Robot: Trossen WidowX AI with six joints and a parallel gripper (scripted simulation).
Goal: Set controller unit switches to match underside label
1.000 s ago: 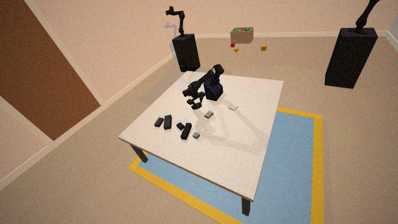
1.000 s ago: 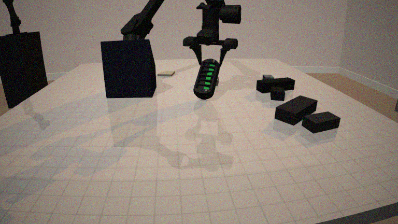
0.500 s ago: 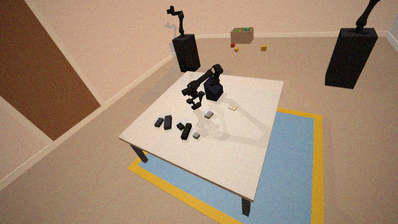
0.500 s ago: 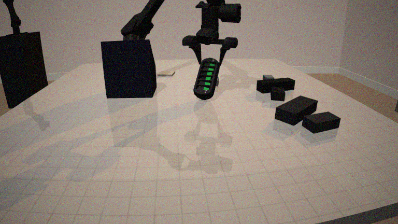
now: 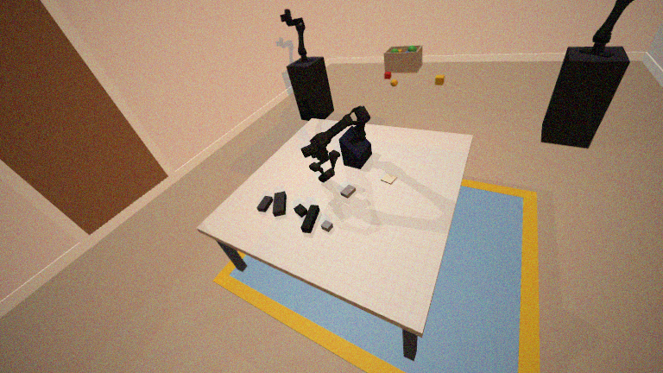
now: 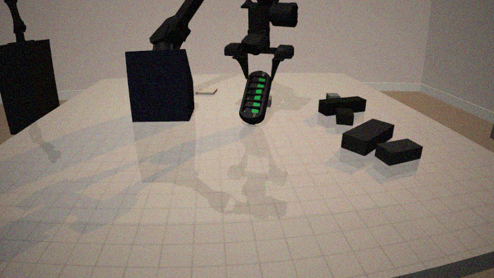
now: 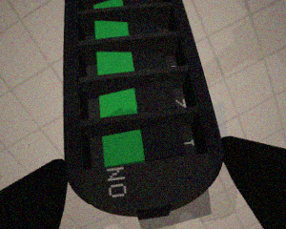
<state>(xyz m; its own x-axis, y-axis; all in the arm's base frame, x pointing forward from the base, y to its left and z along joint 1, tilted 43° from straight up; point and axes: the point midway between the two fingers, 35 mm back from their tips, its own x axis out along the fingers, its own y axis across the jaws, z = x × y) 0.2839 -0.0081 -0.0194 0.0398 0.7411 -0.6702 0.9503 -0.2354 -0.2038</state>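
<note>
The dark grey controller unit (image 6: 253,98) (image 7: 143,191) is held off the bench (image 6: 226,202) (image 5: 391,261). It is steeply tilted, its switch face towards the exterior camera. Six green switch ends show there. In the wrist view the two nearest switches are marked 1 and 2, with ON printed beside the green side; which ends are pressed down I cannot tell surely. The label on the underside is hidden. My gripper (image 6: 259,77) (image 7: 144,157) is shut on the unit, one finger on each long side near the switch 1 end.
Dark blocks (image 5: 279,204) (image 6: 368,136) and a small grey cube (image 5: 326,225) lie on the bench to the right in the exterior view. A grey block (image 5: 348,190) lies behind the unit. A tan tile (image 5: 388,179) (image 6: 206,91) lies near my arm's base box (image 6: 160,85).
</note>
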